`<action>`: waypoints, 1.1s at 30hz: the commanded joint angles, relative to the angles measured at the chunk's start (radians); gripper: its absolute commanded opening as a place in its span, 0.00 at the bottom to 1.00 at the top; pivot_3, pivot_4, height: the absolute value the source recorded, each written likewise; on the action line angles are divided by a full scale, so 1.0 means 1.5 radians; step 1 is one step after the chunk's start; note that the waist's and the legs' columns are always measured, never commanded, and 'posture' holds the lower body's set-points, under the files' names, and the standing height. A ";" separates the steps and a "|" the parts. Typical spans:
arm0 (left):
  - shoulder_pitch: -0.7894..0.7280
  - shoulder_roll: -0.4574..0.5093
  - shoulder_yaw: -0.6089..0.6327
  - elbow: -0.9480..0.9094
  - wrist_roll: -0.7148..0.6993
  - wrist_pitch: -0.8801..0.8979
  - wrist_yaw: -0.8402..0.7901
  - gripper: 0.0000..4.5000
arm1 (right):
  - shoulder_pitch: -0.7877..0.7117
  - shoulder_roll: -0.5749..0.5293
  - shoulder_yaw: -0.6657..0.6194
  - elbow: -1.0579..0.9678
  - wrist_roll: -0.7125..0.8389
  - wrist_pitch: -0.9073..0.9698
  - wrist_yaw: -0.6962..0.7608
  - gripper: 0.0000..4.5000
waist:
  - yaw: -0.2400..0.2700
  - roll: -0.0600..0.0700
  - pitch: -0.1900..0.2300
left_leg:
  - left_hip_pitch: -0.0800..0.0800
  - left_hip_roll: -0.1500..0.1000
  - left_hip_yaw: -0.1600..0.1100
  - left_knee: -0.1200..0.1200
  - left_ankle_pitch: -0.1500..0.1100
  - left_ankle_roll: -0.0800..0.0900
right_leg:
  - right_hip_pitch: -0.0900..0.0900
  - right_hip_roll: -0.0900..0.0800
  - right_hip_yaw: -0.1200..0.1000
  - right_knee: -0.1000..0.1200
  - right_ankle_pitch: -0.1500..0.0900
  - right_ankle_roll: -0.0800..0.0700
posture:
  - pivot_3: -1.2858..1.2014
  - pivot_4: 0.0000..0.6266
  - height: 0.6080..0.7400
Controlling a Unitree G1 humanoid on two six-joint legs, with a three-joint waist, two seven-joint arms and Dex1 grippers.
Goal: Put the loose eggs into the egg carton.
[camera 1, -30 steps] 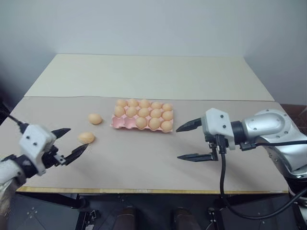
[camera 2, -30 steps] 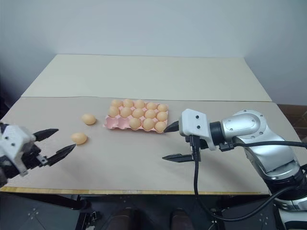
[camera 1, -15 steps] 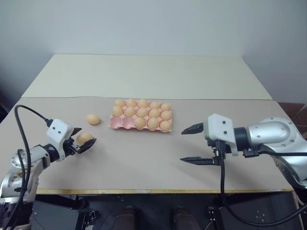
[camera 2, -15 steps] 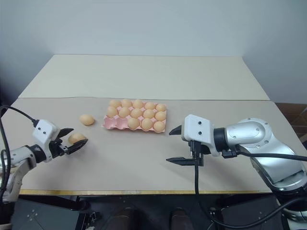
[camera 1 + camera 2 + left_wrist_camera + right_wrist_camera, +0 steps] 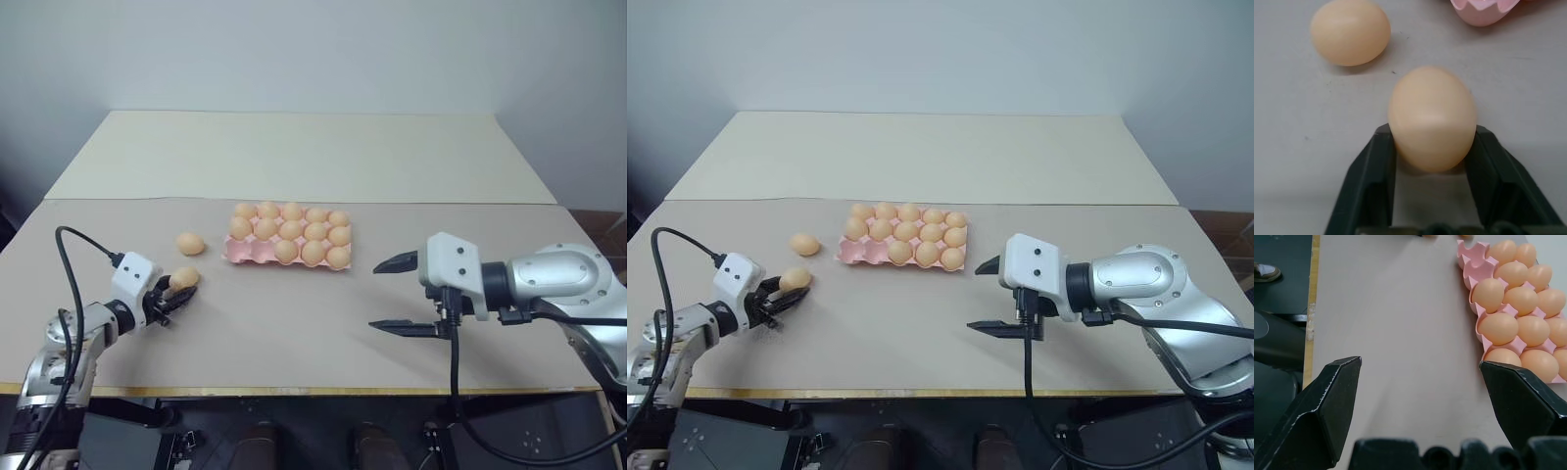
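At the lower left of the head view, the left end effector [image 5: 174, 294] is closed on a loose egg [image 5: 183, 279], its two black fingers [image 5: 1374, 181] pressed against the egg's sides down at the bench [image 5: 294, 333] surface. A second loose egg [image 5: 191, 244] lies on the bench a little above and to the right of it, apart from the end effector, to the left of the carton. The pink egg carton [image 5: 238, 254] sits near the middle of the frame, with eggs in most of its cups; the two cups at its lower left are empty. At the right of the frame, the right end effector [image 5: 394, 295] hangs over bare bench with its fingers spread wide, holding nothing, just right of the carton and below its level in the frame.
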 commanded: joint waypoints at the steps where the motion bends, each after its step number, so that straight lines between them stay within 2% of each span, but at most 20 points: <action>1: 0.000 0.001 0.003 -0.010 0.011 -0.031 0.008 0.29 | -0.013 0.001 -0.010 -0.005 0.005 -0.005 -0.004 1.00 | 0.000 0.000 0.000 | 0.000 0.000 0.000 0.000 0.000 0.000 | 0.000 0.000 0.000 0.000 0.000 0.000 | 0.52 0.24 1.00; 10: 0.021 -0.005 0.051 -0.112 -0.045 -0.069 -0.013 0.27 | -0.009 0.005 -0.009 -0.009 0.003 -0.003 -0.016 1.00 | 0.000 0.000 0.000 | 0.000 0.000 0.000 0.000 0.000 0.000 | 0.000 0.000 0.000 0.000 0.000 0.000 | 0.52 0.24 1.00; 16: -0.048 -0.040 0.029 -0.145 -0.091 -0.066 -0.015 0.27 | -0.009 0.008 -0.010 -0.019 0.005 0.004 -0.030 1.00 | 0.006 0.000 0.000 | 0.000 0.000 0.000 0.000 0.000 0.000 | 0.000 -0.001 0.000 0.000 0.000 0.000 | 0.52 0.24 1.00; 24: -0.197 -0.120 -0.077 0.022 -0.023 -0.132 -0.023 0.27 | 0.002 -0.004 -0.046 -0.054 0.026 0.030 -0.050 1.00 | 0.011 0.000 0.000 | 0.000 -0.001 0.000 0.001 0.000 0.000 | 0.000 0.000 0.000 0.000 0.000 0.000 | 0.52 0.24 1.00; 33: -0.293 -0.155 -0.129 0.171 -0.001 -0.202 -0.096 0.27 | 0.048 -0.016 -0.091 -0.098 0.049 0.068 -0.090 1.00 | 0.010 0.000 0.000 | -0.001 -0.001 0.000 0.001 0.000 0.000 | 0.000 0.000 0.000 0.000 0.000 0.000 | 0.52 0.24 1.00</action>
